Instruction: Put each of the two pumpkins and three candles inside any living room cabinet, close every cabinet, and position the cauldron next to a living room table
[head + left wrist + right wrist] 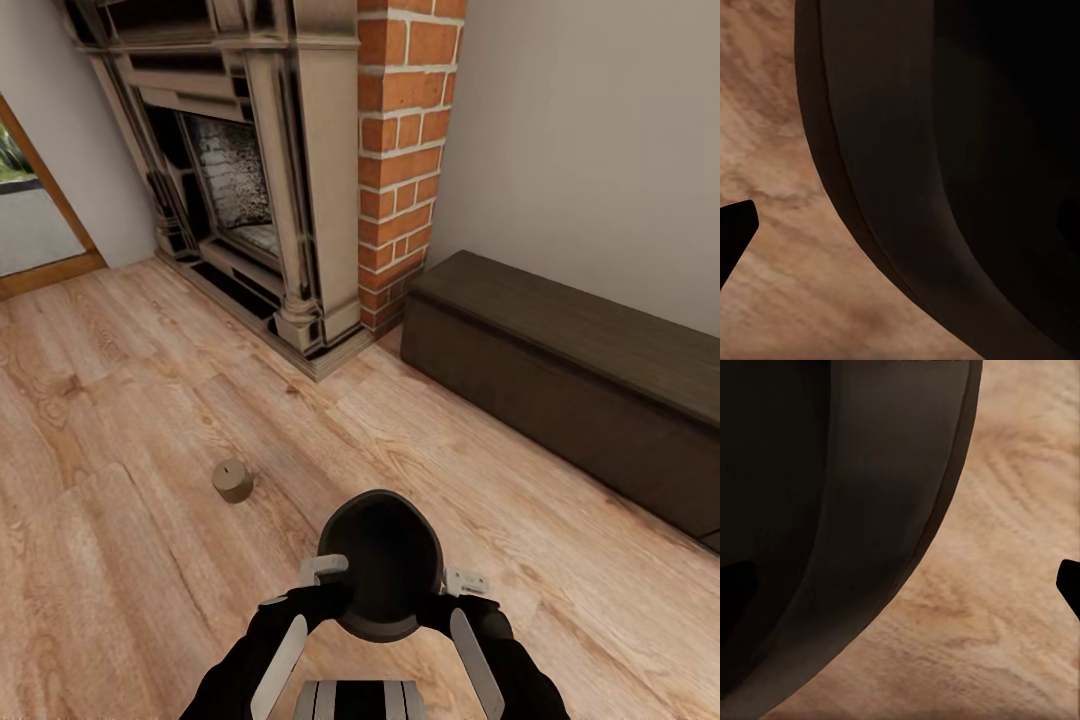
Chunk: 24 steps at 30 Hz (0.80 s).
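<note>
Both grippers, left (322, 590) and right (452, 598), are open around the rim of the round dark grey cauldron (381, 562) on the pale wood floor (120, 420); even, level pressure should prevent tipping.

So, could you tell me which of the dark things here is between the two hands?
The cauldron, the round pot standing on the floor; the long brown cabinet stands by the wall.
</note>
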Available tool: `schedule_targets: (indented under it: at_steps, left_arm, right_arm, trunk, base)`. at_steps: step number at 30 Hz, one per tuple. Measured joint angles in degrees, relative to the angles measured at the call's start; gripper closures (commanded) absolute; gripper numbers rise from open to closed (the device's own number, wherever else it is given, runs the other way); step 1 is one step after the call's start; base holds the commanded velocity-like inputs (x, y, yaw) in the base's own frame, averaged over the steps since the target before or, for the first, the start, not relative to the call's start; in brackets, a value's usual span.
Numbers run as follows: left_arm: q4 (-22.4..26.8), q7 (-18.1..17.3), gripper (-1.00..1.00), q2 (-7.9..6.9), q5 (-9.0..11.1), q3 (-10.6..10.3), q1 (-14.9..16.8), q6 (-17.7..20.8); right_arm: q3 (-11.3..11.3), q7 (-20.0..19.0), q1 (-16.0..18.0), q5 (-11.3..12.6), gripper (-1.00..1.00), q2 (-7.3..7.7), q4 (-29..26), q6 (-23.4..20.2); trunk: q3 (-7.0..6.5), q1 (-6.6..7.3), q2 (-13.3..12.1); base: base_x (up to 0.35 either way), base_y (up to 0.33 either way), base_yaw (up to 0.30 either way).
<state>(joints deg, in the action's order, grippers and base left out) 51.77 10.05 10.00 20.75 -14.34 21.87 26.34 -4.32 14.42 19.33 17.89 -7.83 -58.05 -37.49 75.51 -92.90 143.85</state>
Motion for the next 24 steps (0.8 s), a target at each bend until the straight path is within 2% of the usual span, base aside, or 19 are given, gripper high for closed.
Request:
schedule_targets:
  at_steps: [9, 10, 11, 12, 16, 18, 19, 21, 24]
  left_arm:
    - [0.0, 0.0, -1.0, 0.0, 0.0, 0.0, 0.0, -0.1]
    - [0.0, 0.0, 1.0, 0.0, 0.0, 0.0, 0.0, -0.1]
    - [0.0, 0.0, 1.0, 0.0, 0.0, 0.0, 0.0, -0.1]
    - [0.0, 0.0, 1.0, 0.0, 0.0, 0.0, 0.0, -0.1]
    - [0.0, 0.0, 1.0, 0.0, 0.6, 0.1, 0.0, -0.1]
    - [0.0, 0.0, 1.0, 0.0, 2.3, 0.1, 0.0, 0.0]
    - [0.0, 0.0, 1.0, 0.0, 3.2, 0.0, 0.0, 0.0]
    - [0.0, -0.1, 1.0, 0.0, 4.1, 0.0, 0.0, -0.1]
    - [0.0, -0.1, 1.0, 0.0, 4.5, 0.0, 0.0, 0.0]
  right_arm:
    - [0.0, 0.0, 0.0, -0.1, -1.0, -0.02, 0.0, 0.0]
    - [0.0, 0.0, 0.0, -0.1, -1.0, -0.02, 0.0, 0.0]
    - [0.0, 0.0, 0.0, -0.1, -1.0, -0.02, 0.0, 0.0]
    - [0.0, 0.0, 0.0, -0.1, 1.0, -0.02, 0.0, 0.0]
    - [0.0, 0.0, 0.0, 0.2, 1.0, -0.02, 0.0, 0.0]
    - [0.1, 0.0, 0.0, -1.5, 1.0, 0.01, 0.0, -0.3]
    - [0.1, 0.0, 0.0, -1.5, 1.0, 0.01, 0.0, -0.3]
    - [0.1, 0.1, 0.0, -1.5, 1.0, 0.01, 0.0, -0.3]
    - [0.1, 0.1, 0.0, -1.7, 1.0, -0.07, -0.1, -0.3]
  trunk:
    - [0.0, 0.0, 0.0]
    - [0.0, 0.0, 0.0]
    - [0.0, 0.0, 0.0]
    - [0.0, 0.0, 0.0]
    - [0.0, 0.01, 0.0]
    - [-0.01, 0.01, 0.0]
    - [-0.01, 0.01, 0.0]
    - [-0.01, 0.02, 0.0]
    - [-0.01, 0.02, 0.0]
  base:
    - [0.0, 0.0, 0.0]
    - [0.0, 0.0, 0.0]
    - [0.0, 0.0, 0.0]
    - [0.0, 0.0, 0.0]
    - [0.0, 0.0, 0.0]
    - [0.0, 0.0, 0.0]
    - [0.0, 0.0, 0.0]
    - [0.0, 0.0, 0.0]
    - [0.0, 0.0, 0.0]
